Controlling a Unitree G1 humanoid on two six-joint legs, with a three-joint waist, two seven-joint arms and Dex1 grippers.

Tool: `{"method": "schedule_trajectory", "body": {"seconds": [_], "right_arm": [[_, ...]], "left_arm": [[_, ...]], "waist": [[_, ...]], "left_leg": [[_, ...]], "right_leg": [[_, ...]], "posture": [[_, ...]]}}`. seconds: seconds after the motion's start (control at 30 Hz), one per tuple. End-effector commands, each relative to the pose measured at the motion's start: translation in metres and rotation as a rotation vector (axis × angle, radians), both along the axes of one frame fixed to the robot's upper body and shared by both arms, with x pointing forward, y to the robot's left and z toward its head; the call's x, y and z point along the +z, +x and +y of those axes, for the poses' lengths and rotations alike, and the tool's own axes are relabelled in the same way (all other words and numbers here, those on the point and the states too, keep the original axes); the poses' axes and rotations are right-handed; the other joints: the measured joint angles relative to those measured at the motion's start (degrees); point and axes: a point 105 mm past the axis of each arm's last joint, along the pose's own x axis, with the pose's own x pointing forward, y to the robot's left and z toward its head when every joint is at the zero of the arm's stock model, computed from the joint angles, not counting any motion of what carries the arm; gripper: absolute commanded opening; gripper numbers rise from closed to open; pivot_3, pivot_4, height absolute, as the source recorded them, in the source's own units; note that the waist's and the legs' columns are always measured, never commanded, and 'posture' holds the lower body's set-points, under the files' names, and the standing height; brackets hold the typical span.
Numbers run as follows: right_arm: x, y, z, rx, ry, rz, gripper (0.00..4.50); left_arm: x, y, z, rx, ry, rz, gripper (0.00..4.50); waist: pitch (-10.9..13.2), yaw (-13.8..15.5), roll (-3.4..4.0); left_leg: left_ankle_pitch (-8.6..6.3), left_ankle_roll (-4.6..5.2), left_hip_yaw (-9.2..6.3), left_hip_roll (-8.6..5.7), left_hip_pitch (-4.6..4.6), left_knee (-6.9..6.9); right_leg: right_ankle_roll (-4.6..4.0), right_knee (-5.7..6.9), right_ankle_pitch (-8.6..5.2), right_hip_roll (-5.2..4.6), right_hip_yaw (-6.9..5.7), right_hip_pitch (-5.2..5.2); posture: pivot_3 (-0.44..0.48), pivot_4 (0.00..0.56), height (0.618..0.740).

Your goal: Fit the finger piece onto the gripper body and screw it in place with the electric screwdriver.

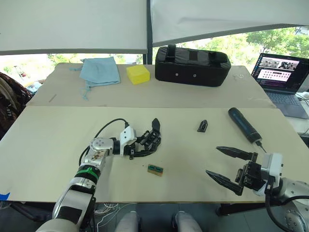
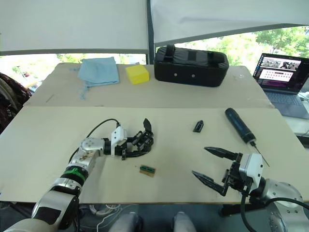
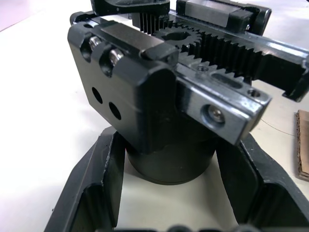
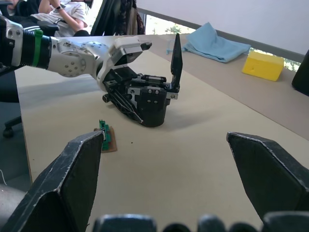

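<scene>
The left gripper (image 1: 145, 146) is clamped around the round base of the gripper body (image 1: 150, 140), left of centre. The right gripper (image 1: 226, 166) hangs spread apart, near right. Farther back lie the finger piece (image 1: 203, 125) and, to its right, the electric screwdriver (image 1: 245, 125).

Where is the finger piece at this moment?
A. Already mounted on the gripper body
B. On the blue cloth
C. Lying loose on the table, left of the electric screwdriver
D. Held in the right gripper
C: the finger piece lies alone on the table, left of the electric screwdriver; the right gripper is open and empty.
</scene>
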Motion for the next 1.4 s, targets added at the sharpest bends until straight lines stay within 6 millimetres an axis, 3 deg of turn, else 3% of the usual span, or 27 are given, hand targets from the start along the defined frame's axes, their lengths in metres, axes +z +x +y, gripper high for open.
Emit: {"method": "schedule_trajectory", "body": {"seconds": [0.03,0.23,0.4,0.83,0.97,1.0,1.03,1.17,1.33,1.4], "right_arm": [[0.010,-0.003,0.000,0.005,-0.014,-0.057,4.50],[0.008,-0.004,0.003,0.009,-0.007,-0.048,4.50],[0.008,-0.001,0.005,0.021,-0.003,-0.047,4.50],[0.009,0.001,0.004,0.027,-0.010,-0.053,4.50],[0.009,0.001,0.004,0.022,-0.003,-0.049,4.50],[0.010,0.000,0.003,0.020,-0.001,-0.048,4.50],[0.010,0.000,0.003,0.016,0.001,-0.047,4.50],[0.010,-0.004,-0.004,-0.014,0.002,-0.030,4.50],[0.007,-0.017,-0.018,-0.095,-0.002,0.007,4.50],[0.002,-0.023,-0.027,-0.164,0.004,0.030,4.50]], "left_arm": [[0.029,-0.006,-0.009,0.060,-0.106,-0.084,2.26],[0.019,-0.023,-0.011,0.188,-0.111,-0.019,2.26],[0.017,-0.018,-0.011,0.276,-0.109,0.000,2.26],[0.007,-0.020,-0.017,0.250,-0.078,0.051,2.26],[0.004,-0.020,-0.014,0.264,-0.075,0.062,4.12],[0.004,-0.023,-0.013,0.253,-0.073,0.074,4.42],[0.004,-0.025,-0.011,0.244,-0.071,0.083,4.42],[0.008,-0.029,0.007,0.251,-0.058,0.094,4.42],[0.015,-0.039,0.054,0.272,-0.026,0.112,4.42],[0.029,-0.047,0.073,0.245,-0.074,0.077,4.42]], "waist": [[0.00,0.00,0.00],[0.00,0.24,0.01],[0.00,0.39,0.00],[-0.01,0.46,0.03],[-0.02,0.46,0.04],[-0.02,0.44,0.05],[-0.02,0.42,0.05],[-0.03,0.26,0.05],[-0.02,0.20,0.08],[-0.03,0.21,0.09]], "left_leg": [[0.00,0.00,-0.01,-0.01,-0.02,0.00],[0.00,0.00,-0.02,0.01,0.02,0.00],[0.01,0.00,-0.01,0.01,0.03,0.00],[0.01,0.00,0.00,-0.03,0.04,0.00],[0.01,0.00,0.00,-0.03,0.06,0.00],[0.01,0.00,0.00,-0.03,0.07,0.00],[0.01,0.00,0.00,-0.02,0.07,0.00],[0.00,0.00,0.00,0.02,0.06,0.00],[0.00,0.00,0.00,0.07,0.06,-0.01],[0.00,0.00,0.01,0.12,0.07,-0.03]], "right_leg": [[0.00,0.00,0.00,-0.02,0.00,-0.01],[0.00,0.01,0.00,-0.04,0.01,0.00],[0.00,0.00,0.00,-0.01,0.01,0.01],[0.01,-0.02,0.00,-0.03,0.01,0.04],[0.01,-0.02,0.00,-0.04,0.01,0.06],[0.01,-0.02,0.00,-0.03,0.01,0.06],[0.01,-0.01,0.00,-0.03,0.01,0.06],[0.00,-0.01,0.00,-0.01,0.01,0.04],[-0.02,-0.01,-0.02,0.00,0.00,0.02],[-0.06,-0.02,-0.04,0.00,-0.01,0.01]], "posture": [[0.000,0.150,0.740],[0.000,0.150,0.740],[0.000,0.150,0.740],[0.000,0.150,0.740],[0.000,0.150,0.740],[0.000,0.150,0.740],[0.000,0.150,0.740],[0.000,0.150,0.740],[0.000,0.150,0.740],[0.000,0.150,0.740]]}}
